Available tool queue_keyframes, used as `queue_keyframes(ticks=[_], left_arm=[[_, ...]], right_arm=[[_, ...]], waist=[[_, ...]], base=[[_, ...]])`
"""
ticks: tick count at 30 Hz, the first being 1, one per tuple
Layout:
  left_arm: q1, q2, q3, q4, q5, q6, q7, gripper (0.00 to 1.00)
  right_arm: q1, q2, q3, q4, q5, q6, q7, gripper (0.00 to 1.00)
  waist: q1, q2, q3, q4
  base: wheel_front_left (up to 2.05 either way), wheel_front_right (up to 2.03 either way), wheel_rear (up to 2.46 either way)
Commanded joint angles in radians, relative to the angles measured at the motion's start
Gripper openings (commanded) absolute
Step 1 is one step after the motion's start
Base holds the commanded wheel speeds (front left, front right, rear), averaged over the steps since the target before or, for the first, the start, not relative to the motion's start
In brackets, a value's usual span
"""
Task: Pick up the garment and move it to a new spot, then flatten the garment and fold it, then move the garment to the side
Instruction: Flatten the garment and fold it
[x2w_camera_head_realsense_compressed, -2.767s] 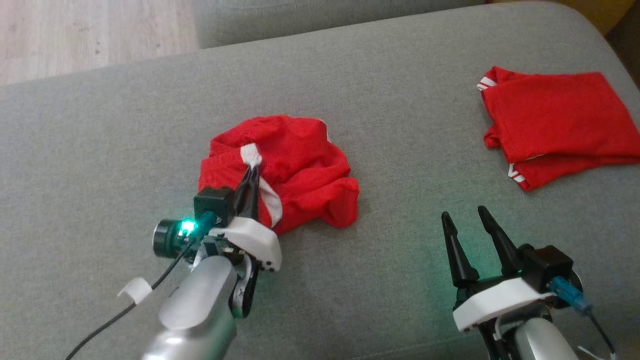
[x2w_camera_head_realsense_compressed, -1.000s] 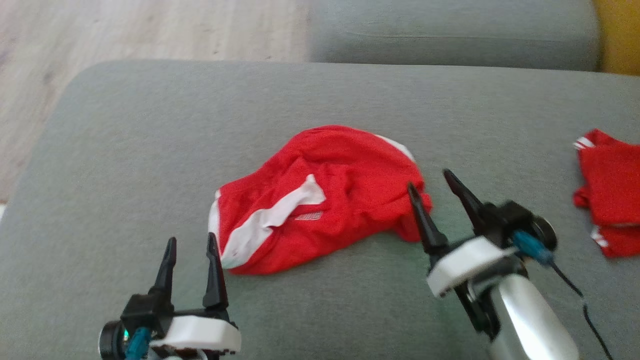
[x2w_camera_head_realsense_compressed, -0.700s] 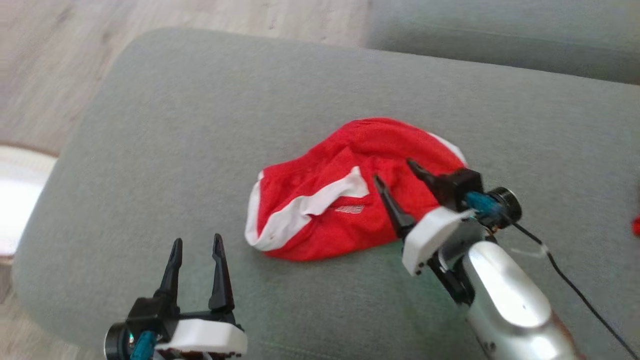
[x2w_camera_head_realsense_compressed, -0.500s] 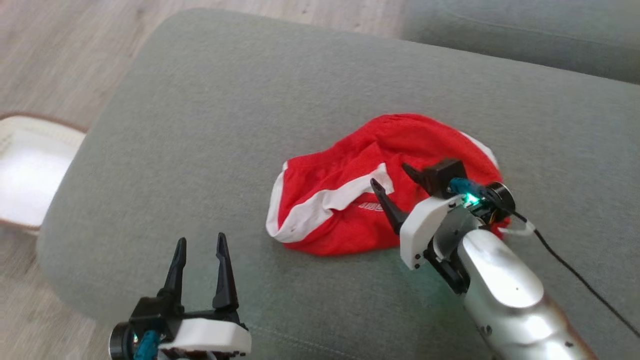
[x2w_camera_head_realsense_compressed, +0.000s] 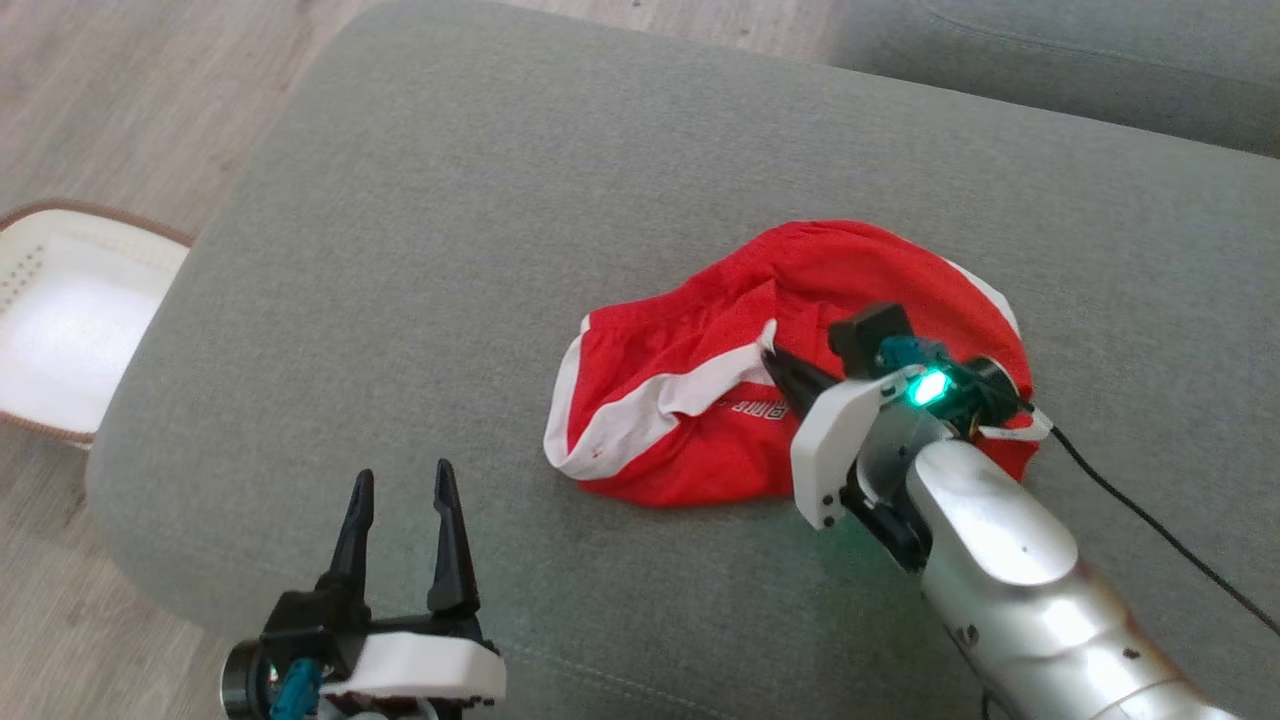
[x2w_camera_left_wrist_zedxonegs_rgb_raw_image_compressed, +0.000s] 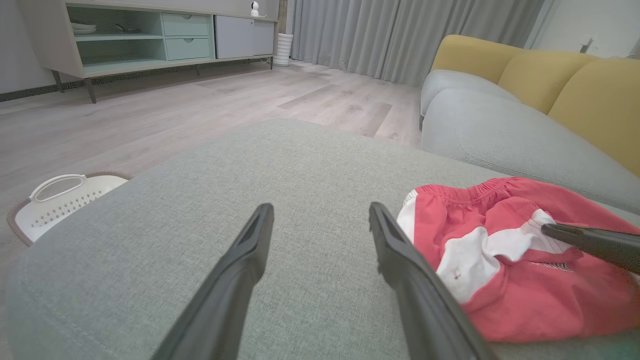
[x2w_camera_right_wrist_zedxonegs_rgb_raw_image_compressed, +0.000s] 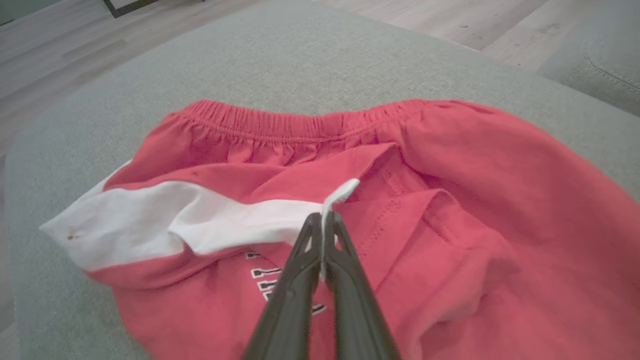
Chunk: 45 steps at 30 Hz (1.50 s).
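Note:
The garment (x2w_camera_head_realsense_compressed: 720, 400) is a pair of red shorts with white side stripes, lying crumpled on the grey cushion (x2w_camera_head_realsense_compressed: 500, 200). My right gripper (x2w_camera_head_realsense_compressed: 778, 362) is shut on a white edge of the garment (x2w_camera_right_wrist_zedxonegs_rgb_raw_image_compressed: 340, 192), pinched between the fingertips near the middle of the heap. In the left wrist view the garment (x2w_camera_left_wrist_zedxonegs_rgb_raw_image_compressed: 500, 280) lies to the right, with the right gripper's dark finger (x2w_camera_left_wrist_zedxonegs_rgb_raw_image_compressed: 590, 242) reaching into it. My left gripper (x2w_camera_head_realsense_compressed: 402, 490) stands open near the cushion's front edge, left of the garment and apart from it; between its fingers (x2w_camera_left_wrist_zedxonegs_rgb_raw_image_compressed: 405, 265) is bare cushion.
A white perforated basket (x2w_camera_head_realsense_compressed: 60, 320) sits on the wooden floor left of the cushion. A second grey seat (x2w_camera_head_realsense_compressed: 1060, 50) lies behind. A black cable (x2w_camera_head_realsense_compressed: 1160, 530) trails from my right wrist. Yellow sofa backs (x2w_camera_left_wrist_zedxonegs_rgb_raw_image_compressed: 550, 80) stand far right.
The right gripper has moved onto the garment and shut on its white edge. The camera has swung left, bringing the basket into view. The left gripper has opened.

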<state>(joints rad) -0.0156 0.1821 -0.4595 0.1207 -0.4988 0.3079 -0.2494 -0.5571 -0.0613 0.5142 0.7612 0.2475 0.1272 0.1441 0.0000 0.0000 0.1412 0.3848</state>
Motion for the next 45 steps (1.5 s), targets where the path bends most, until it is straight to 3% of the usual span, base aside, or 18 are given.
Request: queue_keyframes(ticks=[1,10,16,23,31,40,42,43,45], left_arm=[[-0.036,0.004,0.041,-0.033,0.011,-0.001,-0.012,1.00],[-0.018,0.018,0.065,-0.042,0.019,0.007,-0.012,1.00],[-0.002,0.033,0.077,-0.057,0.019,0.018,-0.011,1.00],[0.008,0.054,0.083,-0.081,0.020,0.028,0.003,1.00],[0.005,0.063,0.074,-0.093,0.022,0.030,0.018,1.00],[0.004,0.066,0.064,-0.076,0.017,0.026,0.024,1.00],[0.006,0.065,0.062,-0.069,0.014,0.024,0.024,1.00],[0.011,0.063,0.062,-0.060,0.009,0.021,0.022,1.00],[0.017,0.060,0.059,-0.054,-0.001,0.008,0.019,1.00]], right_arm=[[-0.057,0.011,0.024,-0.033,0.016,0.003,-0.037,0.00],[-0.058,0.011,0.011,-0.099,0.077,0.003,-0.146,0.00],[0.029,0.006,-0.092,-0.223,0.049,0.003,-0.173,0.00],[0.240,-0.028,-0.260,-0.467,0.002,0.003,-0.119,0.00],[0.436,-0.031,-0.418,-0.615,-0.055,0.003,-0.078,0.00],[0.489,-0.015,-0.479,-0.524,-0.117,0.003,-0.138,0.00],[0.490,-0.012,-0.488,-0.489,-0.124,0.003,-0.162,0.53],[0.493,-0.010,-0.487,-0.462,-0.134,0.003,-0.191,1.00],[0.504,-0.006,-0.488,-0.443,-0.139,0.003,-0.215,1.00]], waist=[[0.0000,0.0000,-0.004,-0.019],[0.0000,0.0000,-0.043,-0.133],[0.0000,0.0000,-0.069,-0.236],[0.0000,0.0000,-0.079,-0.319],[0.0000,0.0000,-0.068,-0.342],[0.0000,0.0000,-0.067,-0.331],[0.0000,0.0000,-0.071,-0.331],[0.0000,0.0000,-0.079,-0.331],[0.0000,0.0000,-0.089,-0.334]], base=[[0.00,0.00,0.00],[0.00,0.00,0.00],[0.00,0.00,0.00],[0.00,0.00,0.00],[0.00,0.00,0.00],[0.00,0.00,0.00],[0.00,0.00,0.00],[0.00,0.00,0.00],[0.00,0.00,0.00]])
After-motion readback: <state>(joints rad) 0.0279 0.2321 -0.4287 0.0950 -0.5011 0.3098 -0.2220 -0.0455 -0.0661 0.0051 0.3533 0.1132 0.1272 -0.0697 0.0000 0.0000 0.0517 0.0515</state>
